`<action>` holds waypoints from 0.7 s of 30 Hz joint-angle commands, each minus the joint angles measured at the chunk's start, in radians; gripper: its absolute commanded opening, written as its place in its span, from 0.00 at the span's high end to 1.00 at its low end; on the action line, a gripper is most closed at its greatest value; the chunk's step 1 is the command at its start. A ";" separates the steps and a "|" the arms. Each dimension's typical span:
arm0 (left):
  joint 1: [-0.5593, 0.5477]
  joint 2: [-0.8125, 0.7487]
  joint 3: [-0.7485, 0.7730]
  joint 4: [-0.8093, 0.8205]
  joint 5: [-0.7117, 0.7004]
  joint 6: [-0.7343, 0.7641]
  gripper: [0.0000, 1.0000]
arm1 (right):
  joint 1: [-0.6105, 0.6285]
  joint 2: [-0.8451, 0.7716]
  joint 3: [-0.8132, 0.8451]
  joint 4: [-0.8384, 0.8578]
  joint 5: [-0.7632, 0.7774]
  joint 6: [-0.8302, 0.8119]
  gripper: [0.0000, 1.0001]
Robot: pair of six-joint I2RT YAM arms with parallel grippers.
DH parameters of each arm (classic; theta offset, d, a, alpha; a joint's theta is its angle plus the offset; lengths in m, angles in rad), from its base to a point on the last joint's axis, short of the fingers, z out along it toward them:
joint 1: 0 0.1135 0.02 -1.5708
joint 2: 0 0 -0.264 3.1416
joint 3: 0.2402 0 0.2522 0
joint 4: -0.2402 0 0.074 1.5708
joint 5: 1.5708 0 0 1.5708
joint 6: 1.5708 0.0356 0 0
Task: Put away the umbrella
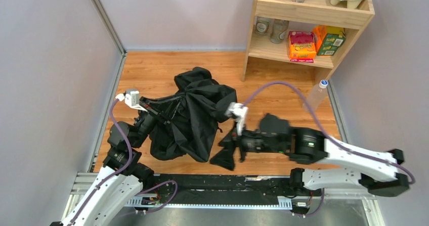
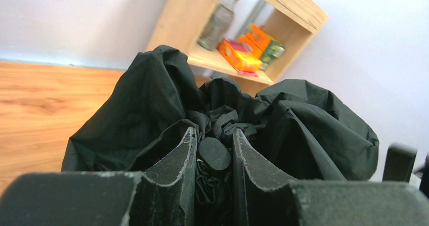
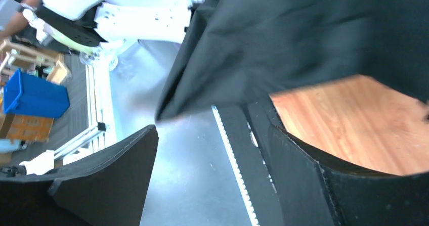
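Left hand (image 2: pixel 214 140) was clamped on a small black end piece of the umbrella (image 1: pixel 195 115), probably to anchor it while the cloth got gathered. Beside it the right hand (image 3: pixel 210 130) stood with fingers wide apart, gripping nothing, loose cloth hanging just past them. Farther out, the umbrella was held up crumpled over the wooden surface (image 1: pixel 152 69), in front and left of the shelf (image 1: pixel 313 12). Its long axis seemingly ran from one hand toward the other.

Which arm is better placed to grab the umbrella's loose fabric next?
Probably right: the right gripper is open and empty beside the umbrella; the left gripper is clamped on it.
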 commanded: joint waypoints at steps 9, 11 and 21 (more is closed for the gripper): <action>0.004 0.009 0.061 0.193 0.348 -0.032 1.00 | -0.004 -0.429 0.005 -0.289 0.427 0.036 0.10; 0.002 0.001 0.061 0.184 0.343 -0.013 1.00 | -0.004 -0.404 0.024 -0.257 0.410 0.113 0.12; 0.002 -0.011 0.032 0.216 0.339 0.031 1.00 | -0.004 -0.248 0.084 -0.116 0.301 0.230 0.29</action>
